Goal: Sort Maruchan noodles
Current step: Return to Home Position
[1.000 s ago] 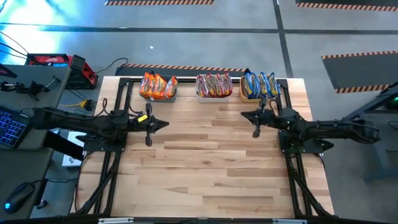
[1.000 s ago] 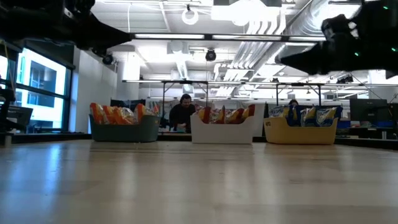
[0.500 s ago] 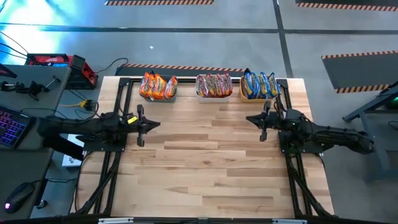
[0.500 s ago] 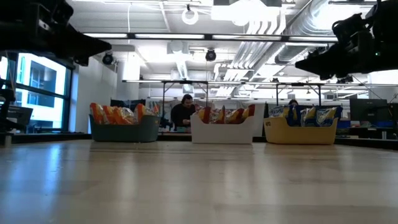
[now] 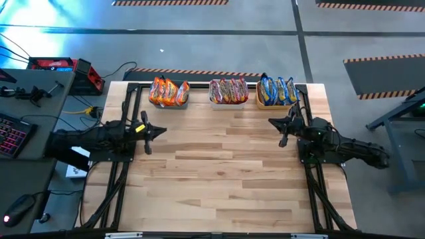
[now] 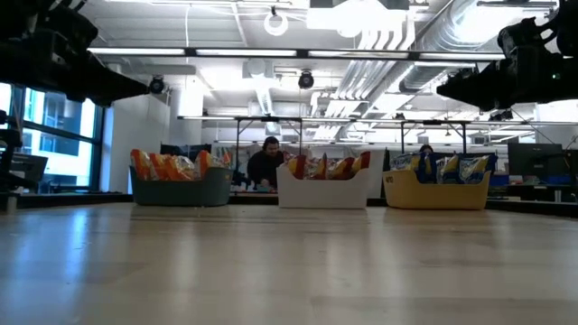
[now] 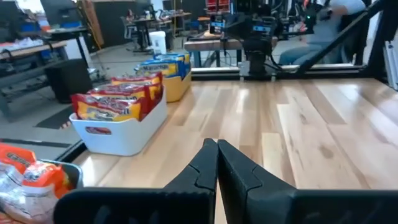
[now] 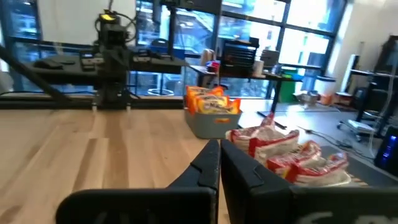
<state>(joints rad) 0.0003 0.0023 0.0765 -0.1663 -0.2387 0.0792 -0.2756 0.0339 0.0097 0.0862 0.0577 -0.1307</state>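
Tools both pinched shut and empty. The left tool (image 5: 158, 131) hangs near the bench's left edge and the right tool (image 5: 273, 123) near its right edge, each pointing inward.

Noodle packets all sit in three bins along the far edge:
- orange packets (image 5: 168, 91) in the grey-green bin (image 6: 181, 191), by the far-left corner
- maroon-white packets (image 5: 228, 89) in the white bin (image 6: 325, 193), mid-edge
- blue-yellow packets (image 5: 277, 89) in the yellow bin (image 6: 436, 193), toward the far-right corner

I see none loose on the bench (image 5: 226, 172). I judge the sorting finished and homing in hand. Next move calls only for folding both arms to rest, tools clear of the bins.

Packet print is unreadable.
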